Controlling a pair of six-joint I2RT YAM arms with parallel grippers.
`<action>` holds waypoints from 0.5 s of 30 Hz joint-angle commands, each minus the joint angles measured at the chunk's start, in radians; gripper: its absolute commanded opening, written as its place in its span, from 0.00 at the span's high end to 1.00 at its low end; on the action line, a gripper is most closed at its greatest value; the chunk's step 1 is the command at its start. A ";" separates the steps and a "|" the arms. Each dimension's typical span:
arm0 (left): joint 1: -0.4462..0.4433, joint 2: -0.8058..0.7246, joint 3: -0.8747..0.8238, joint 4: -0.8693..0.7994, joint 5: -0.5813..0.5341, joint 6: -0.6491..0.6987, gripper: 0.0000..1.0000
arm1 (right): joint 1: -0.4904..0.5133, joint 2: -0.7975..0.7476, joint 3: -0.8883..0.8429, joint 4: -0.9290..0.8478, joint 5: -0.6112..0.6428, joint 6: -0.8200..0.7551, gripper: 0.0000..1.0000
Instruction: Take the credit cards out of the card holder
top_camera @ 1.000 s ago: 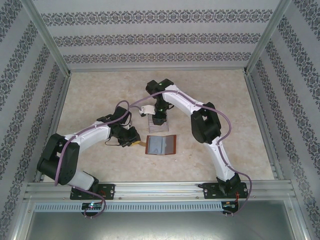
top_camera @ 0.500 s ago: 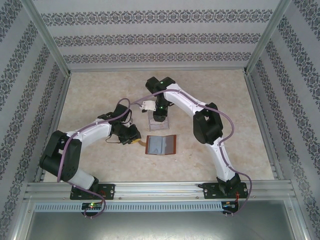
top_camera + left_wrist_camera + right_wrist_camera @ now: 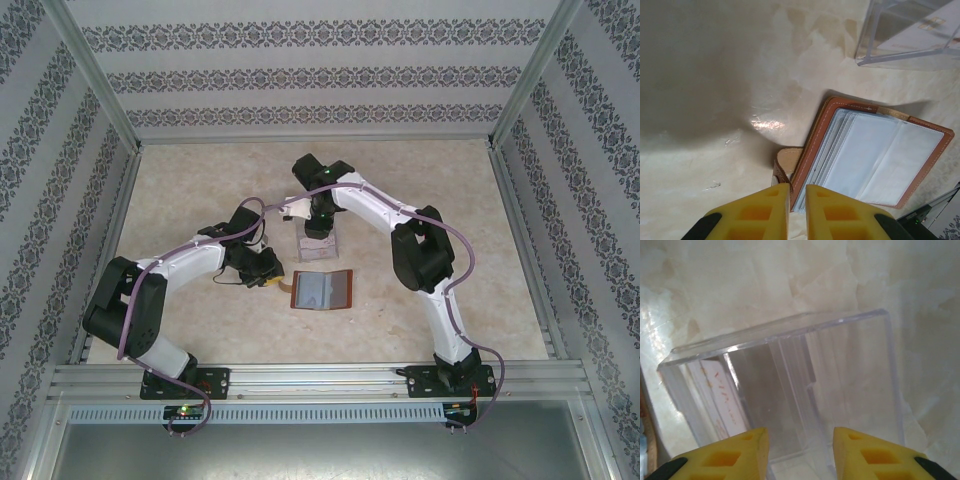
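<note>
The card holder [image 3: 322, 290] lies open on the table, reddish-brown leather with pale grey-blue pockets [image 3: 880, 155]. My left gripper [image 3: 278, 283] sits at its left edge, beside the strap tab [image 3: 786, 161]. In the left wrist view the left gripper [image 3: 798, 202] is slightly open with nothing between its fingers. My right gripper [image 3: 316, 222] hovers above the clear tray [image 3: 318, 244]. Seen from the right wrist, the right gripper [image 3: 801, 445] is open with nothing between its fingers. One pale credit card [image 3: 715, 390] with red marks stands in the tray's left compartment.
The clear plastic tray [image 3: 805, 330] stands just beyond the card holder, and its corner [image 3: 910, 37] appears in the left wrist view. Bare marbled tabletop [image 3: 200, 190] surrounds both. Patterned walls and metal rails [image 3: 320, 380] enclose the table.
My right gripper has opened and drawn back from the tray toward the far side. The left gripper has stayed beside the card holder and has not moved.
</note>
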 commanded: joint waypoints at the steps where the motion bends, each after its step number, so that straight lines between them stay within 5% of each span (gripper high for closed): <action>1: 0.011 0.003 0.025 0.005 0.006 0.016 0.84 | 0.015 0.000 -0.048 0.043 0.031 0.012 0.62; 15: 0.010 -0.004 0.040 -0.011 0.009 0.021 0.84 | 0.022 -0.081 -0.107 0.087 0.047 0.074 0.60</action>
